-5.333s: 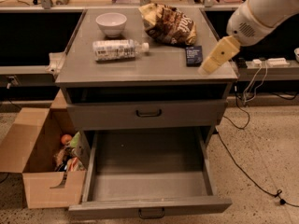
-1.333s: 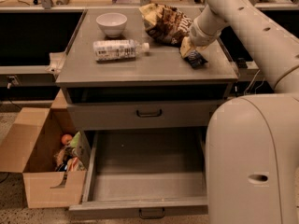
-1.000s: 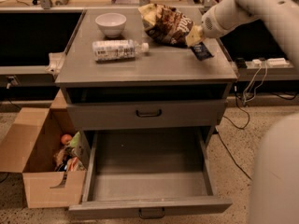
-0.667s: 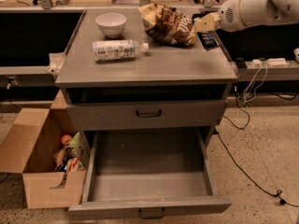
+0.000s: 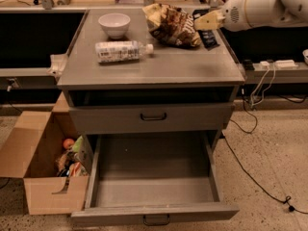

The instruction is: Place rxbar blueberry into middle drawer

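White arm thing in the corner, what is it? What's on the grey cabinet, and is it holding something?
That is a robot's arm. Its tip is a gripper, a two-finger pincer, pinching a small dark snack bar, the rxbar blueberry, above the back corner of the cabinet top. One camera looks down at the cabinet's front. On top lie a white bowl, a bottle on its side and a chip bag. Below, the middle drawer is pulled open. A cardboard box stands beside it.

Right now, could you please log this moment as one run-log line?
phase: carry | gripper: shut on rxbar blueberry, over cabinet top right rear | middle drawer: open | bar not yet inside
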Available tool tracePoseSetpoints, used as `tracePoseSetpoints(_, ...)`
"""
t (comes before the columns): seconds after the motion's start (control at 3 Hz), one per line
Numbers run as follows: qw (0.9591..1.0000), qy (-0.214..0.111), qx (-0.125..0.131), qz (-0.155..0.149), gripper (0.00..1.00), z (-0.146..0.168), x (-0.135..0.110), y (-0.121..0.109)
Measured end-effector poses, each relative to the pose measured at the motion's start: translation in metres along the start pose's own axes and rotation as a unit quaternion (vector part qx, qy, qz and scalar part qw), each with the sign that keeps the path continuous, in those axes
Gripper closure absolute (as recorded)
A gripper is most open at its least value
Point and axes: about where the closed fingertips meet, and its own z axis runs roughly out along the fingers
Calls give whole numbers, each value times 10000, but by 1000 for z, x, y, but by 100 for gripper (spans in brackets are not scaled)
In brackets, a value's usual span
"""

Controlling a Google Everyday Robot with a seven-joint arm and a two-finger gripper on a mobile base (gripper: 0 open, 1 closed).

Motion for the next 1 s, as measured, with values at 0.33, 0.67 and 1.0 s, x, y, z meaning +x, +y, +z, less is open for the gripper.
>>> tracePoseSetpoints(0.33, 9990, 240, -296, -221, 100, 3, 10, 19)
tracePoseSetpoints(0.67, 9936, 393, -909, -536, 100, -8, 18, 53)
tracePoseSetpoints(1.0, 9709, 628, -1940, -1256, 100, -27, 40, 112)
